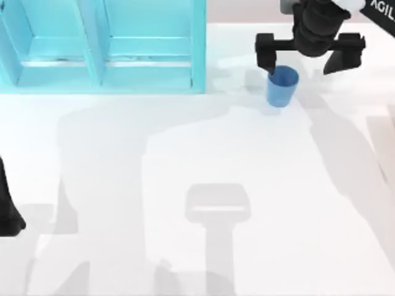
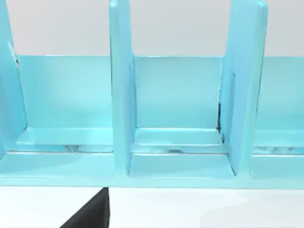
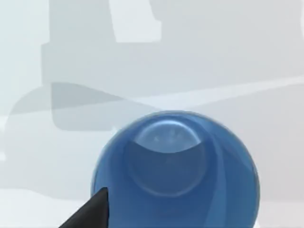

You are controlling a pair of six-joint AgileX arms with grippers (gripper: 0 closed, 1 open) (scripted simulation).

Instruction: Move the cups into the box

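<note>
Top view has the right gripper at one o'clock, fingers spread wide just above a blue cup standing on the table right of the box. I'd centre over its rim before closing. Left arm sits parked at eight o'clock.
</note>
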